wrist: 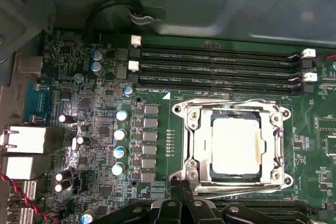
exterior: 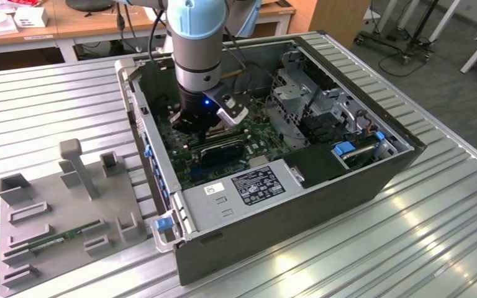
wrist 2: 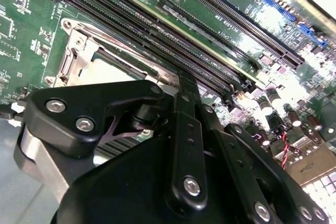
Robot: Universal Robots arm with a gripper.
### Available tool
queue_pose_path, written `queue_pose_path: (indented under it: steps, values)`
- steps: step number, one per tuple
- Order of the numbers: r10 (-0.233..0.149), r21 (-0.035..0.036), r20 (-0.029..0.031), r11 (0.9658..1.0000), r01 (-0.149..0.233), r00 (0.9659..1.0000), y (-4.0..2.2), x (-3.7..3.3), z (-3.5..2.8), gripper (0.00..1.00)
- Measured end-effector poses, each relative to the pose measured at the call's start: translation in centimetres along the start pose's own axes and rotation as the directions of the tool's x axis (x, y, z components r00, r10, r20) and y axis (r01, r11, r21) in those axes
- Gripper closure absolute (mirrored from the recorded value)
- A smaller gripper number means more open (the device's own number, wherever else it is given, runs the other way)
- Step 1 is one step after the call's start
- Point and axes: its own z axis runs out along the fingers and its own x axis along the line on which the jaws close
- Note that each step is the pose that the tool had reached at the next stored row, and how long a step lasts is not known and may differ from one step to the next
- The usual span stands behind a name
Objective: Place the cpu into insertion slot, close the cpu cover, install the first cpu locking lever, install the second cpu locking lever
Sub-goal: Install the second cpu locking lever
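Observation:
The cpu [wrist: 236,144], a bright whitish square, sits in the insertion slot [wrist: 202,169] on the green motherboard [wrist: 157,145]. The silvery cpu cover [wrist: 195,140] lies flat over it, framing the chip. One thin locking lever [wrist: 231,102] runs along the frame's side nearest the memory slots, and another locking lever [wrist: 241,184] runs along the opposite side. My gripper [wrist: 180,187] is shut with nothing in it, its tips right at the edge of that second lever. In the second wrist view the gripper [wrist 2: 185,90] stands just beside the cpu cover [wrist 2: 79,51]. In the exterior view the gripper [exterior: 199,129] hangs inside the case over the insertion slot [exterior: 222,151].
Long black memory slots [wrist: 215,66] run beside the socket. Upright capacitors [wrist: 119,135] stand nearby. The case walls [exterior: 151,155], a power supply [exterior: 247,186] and a drive cage [exterior: 305,105] ring the board. A grey fixture [exterior: 64,217] with a green memory stick [exterior: 56,241] sits at the exterior view's left.

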Motion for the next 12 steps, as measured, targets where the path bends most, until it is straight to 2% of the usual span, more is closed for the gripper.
queue_pose_path:
  steps: [12]
  values:
    - [0.0, -0.0026, 0.0003, 1.0, 0.0, 1.0, 0.13, 0.01, 0.07, 0.89]
